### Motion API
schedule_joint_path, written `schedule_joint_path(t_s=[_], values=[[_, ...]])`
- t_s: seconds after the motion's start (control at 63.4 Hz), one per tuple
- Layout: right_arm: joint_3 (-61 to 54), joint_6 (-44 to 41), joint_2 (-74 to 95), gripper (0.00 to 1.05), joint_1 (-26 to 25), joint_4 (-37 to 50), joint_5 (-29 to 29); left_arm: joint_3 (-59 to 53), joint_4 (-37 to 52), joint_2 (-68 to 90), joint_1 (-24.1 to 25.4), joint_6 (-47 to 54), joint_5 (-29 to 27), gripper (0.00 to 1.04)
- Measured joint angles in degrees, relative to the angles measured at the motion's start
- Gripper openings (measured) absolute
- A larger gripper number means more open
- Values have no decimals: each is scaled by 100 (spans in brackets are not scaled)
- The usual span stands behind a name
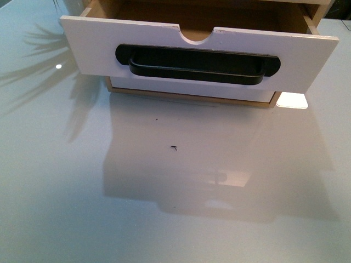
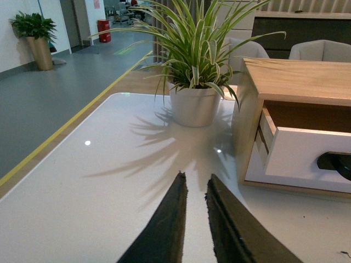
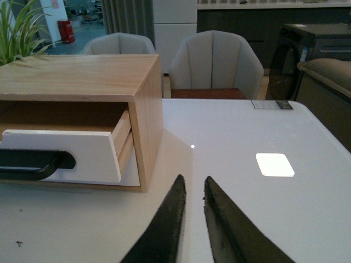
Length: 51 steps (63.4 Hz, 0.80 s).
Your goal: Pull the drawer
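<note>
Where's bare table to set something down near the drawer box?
Bare table lies in front of the open drawer, apart from a tiny speck. More lies right of the wooden box, out to the table edge. The left side is tighter: the potted plant stands close beside the box.

1. I see the drawer pulled partway out of its wooden cabinet on the white counter.
2. Its black handle faces me.
3. My right gripper hangs beside the cabinet, jaws nearly closed, holding nothing.
4. Two grey chairs stand behind.
</note>
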Motion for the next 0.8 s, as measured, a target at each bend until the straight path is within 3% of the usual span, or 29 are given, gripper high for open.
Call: schedule_joint_path(t_s=[0.394,0.441,0.804], values=[[0,0,-2,92,0,0,0,0,0,0,0,2,0,98],[0,7,-2,97,0,0,0,0,0,0,0,4,0,98],[0,13,-2,96,0,0,0,0,0,0,0,4,0,97]])
